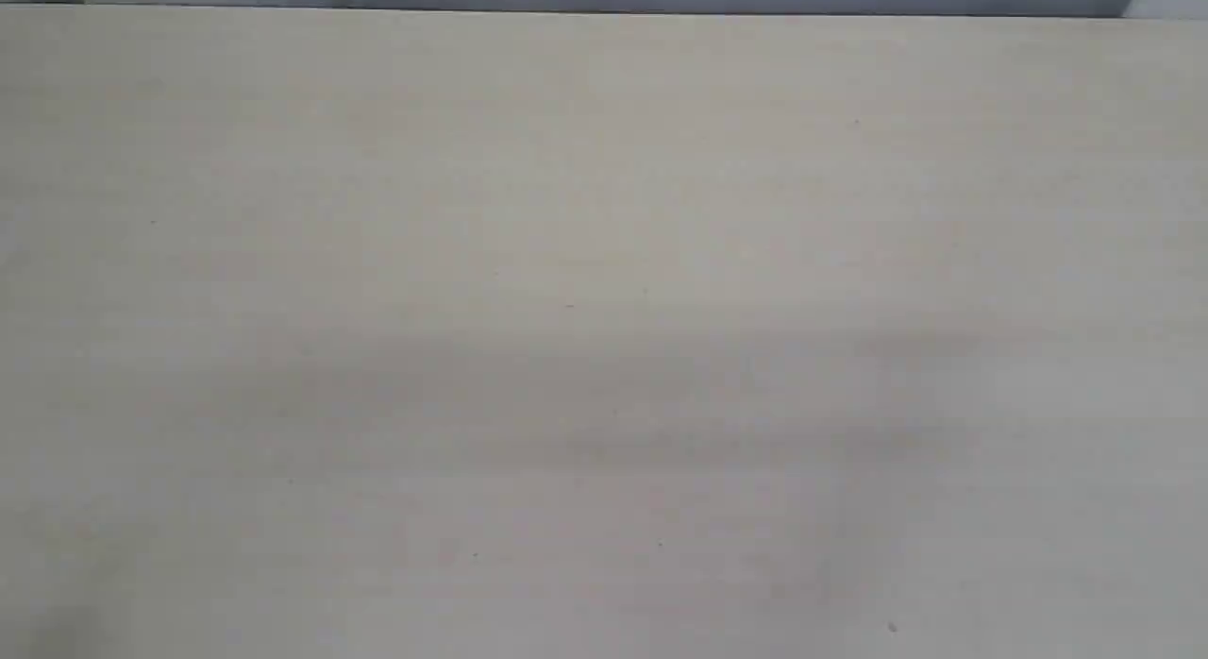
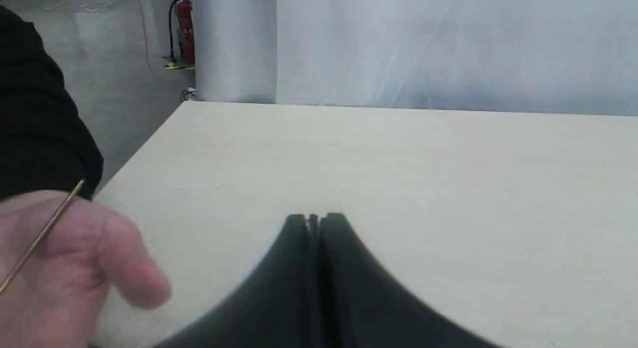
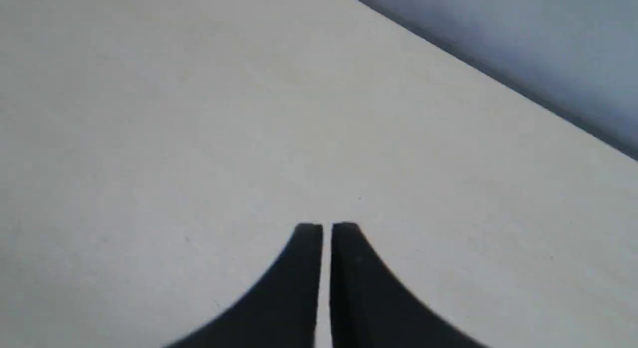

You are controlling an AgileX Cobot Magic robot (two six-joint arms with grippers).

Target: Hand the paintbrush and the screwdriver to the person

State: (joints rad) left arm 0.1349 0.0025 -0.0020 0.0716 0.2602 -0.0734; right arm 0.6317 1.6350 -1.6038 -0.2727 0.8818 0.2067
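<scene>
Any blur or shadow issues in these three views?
Exterior view: soft and washed out, faint shadow bands across the table. Left wrist view: the hand near the lens is blurred, screwdriver shaft legible. Right wrist view: soft all over, far table edge smeared.

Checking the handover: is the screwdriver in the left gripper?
No, the left gripper is shut, empty; the screwdriver lies across the person's hand.
</scene>
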